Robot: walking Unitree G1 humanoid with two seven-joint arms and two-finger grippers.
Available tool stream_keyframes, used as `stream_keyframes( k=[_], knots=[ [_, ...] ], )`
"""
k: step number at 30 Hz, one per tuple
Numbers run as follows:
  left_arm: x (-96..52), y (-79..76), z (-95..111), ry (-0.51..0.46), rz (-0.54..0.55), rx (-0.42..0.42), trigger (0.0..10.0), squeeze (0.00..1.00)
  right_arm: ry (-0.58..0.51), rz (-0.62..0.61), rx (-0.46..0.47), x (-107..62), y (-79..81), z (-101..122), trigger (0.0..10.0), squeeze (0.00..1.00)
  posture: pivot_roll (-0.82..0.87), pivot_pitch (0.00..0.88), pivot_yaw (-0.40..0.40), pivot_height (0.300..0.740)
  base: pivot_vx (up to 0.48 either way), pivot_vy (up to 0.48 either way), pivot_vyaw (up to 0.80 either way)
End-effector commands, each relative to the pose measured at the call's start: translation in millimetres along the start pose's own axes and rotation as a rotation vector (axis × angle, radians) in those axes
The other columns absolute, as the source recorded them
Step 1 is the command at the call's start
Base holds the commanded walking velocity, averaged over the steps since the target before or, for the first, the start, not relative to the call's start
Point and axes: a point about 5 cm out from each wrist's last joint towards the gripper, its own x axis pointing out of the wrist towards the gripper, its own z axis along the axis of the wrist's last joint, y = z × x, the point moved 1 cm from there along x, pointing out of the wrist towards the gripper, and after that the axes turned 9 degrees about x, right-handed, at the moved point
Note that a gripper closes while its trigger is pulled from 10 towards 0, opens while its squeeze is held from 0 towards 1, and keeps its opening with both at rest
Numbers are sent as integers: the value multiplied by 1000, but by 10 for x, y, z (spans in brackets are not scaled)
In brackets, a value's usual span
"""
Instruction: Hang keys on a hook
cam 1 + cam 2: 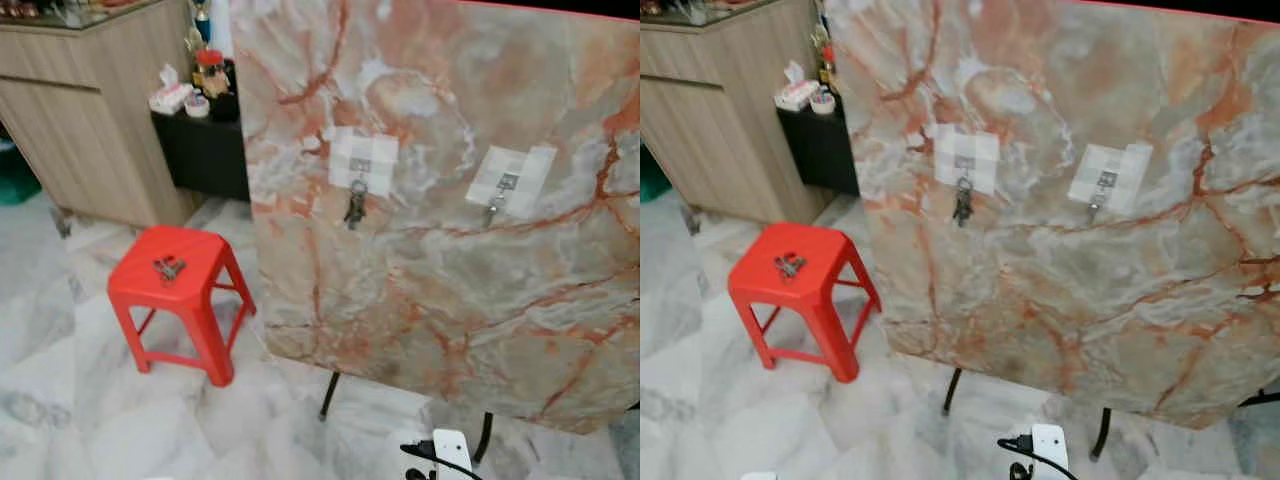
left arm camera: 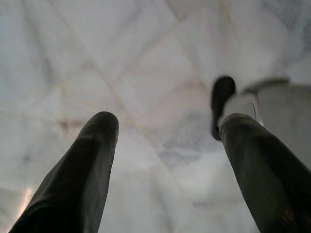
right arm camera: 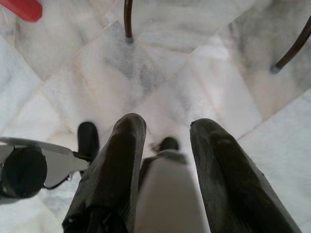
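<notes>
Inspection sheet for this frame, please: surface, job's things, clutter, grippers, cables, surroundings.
Surface: marble-patterned board, tilted, on dark metal legs.
Job's things: left hook already holds keys; right hook carries something small, unclear what; loose keys lie on the red stool.
Clutter: small items on the black side table.
Grippers: left gripper open, pointing at the floor; right gripper open, above floor near the board's legs.
Cables: black cable by a white device on the floor.
Surroundings: wooden cabinet, marble-tiled floor.
</notes>
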Motion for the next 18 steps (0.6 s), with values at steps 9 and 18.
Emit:
stream_keyframes(
  k=[9,18],
  knots=[
    [2,-75,7,5,-20,9,10000,0,9,-20,2,-15,-82,-26,10000,0,81,23,-24,723,0,480,0],
    [3,-83,15,3,-23,9,10000,0,11,-19,6,-14,-79,-24,10000,0,83,43,-24,723,0,480,0]
  ],
)
